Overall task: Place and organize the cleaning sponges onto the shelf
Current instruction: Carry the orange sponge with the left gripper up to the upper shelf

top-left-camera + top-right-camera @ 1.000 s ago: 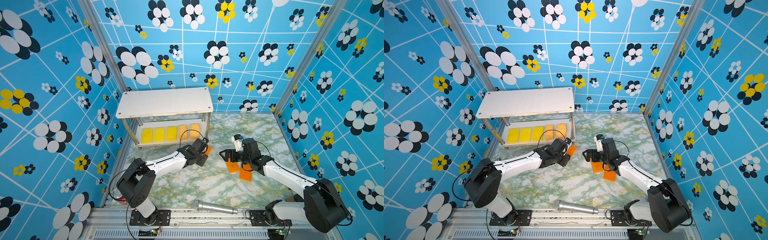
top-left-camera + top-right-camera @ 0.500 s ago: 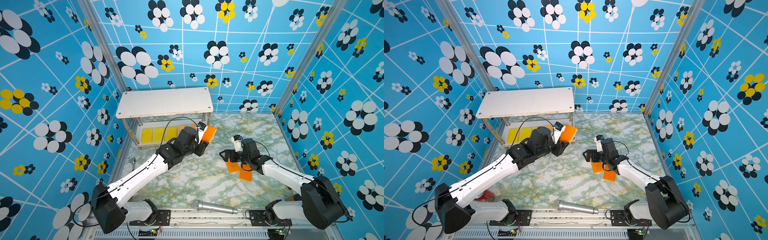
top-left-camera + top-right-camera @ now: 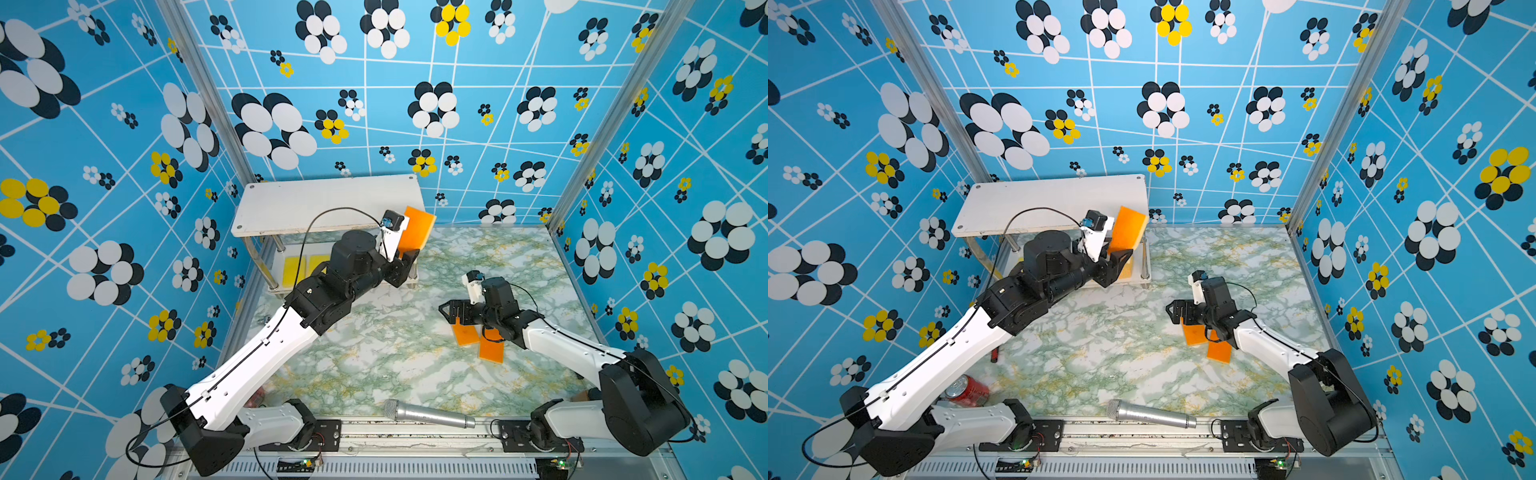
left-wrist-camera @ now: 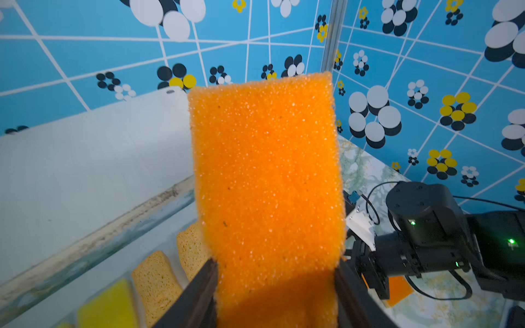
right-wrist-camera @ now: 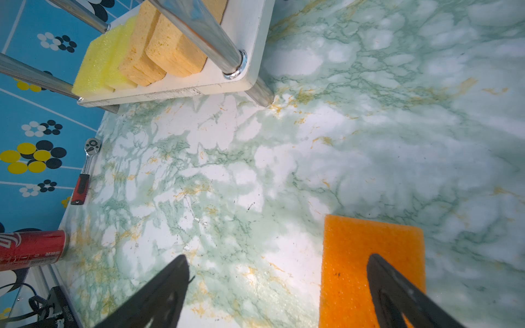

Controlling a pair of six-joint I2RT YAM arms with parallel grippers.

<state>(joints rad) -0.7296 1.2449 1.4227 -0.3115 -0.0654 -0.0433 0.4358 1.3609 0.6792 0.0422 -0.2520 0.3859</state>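
My left gripper (image 3: 405, 257) (image 4: 275, 265) grips an orange sponge (image 3: 417, 226) (image 3: 1129, 226) (image 4: 264, 176), held upright at the right end of the shelf's top board (image 3: 324, 203) (image 4: 85, 159). The lower board (image 5: 250, 56) carries yellow sponges (image 3: 293, 270) (image 5: 99, 59) and two tan ones (image 4: 156, 281) (image 5: 170, 48) side by side. My right gripper (image 3: 451, 311) (image 5: 277, 259) is open, low over the table. One of its fingers is over an orange sponge (image 5: 369, 241) (image 3: 465, 334). A second orange sponge (image 3: 491, 351) lies beside it.
A silver microphone (image 3: 428, 414) lies by the front rail. A red can (image 3: 967, 390) (image 5: 31, 248) stands at the front left, with a ratchet wrench (image 5: 85, 170) along the left wall. Patterned walls close in three sides.
The left arm has raised the orange sponge from table level by the lower tier up to the top board's right end. The right arm has barely moved.
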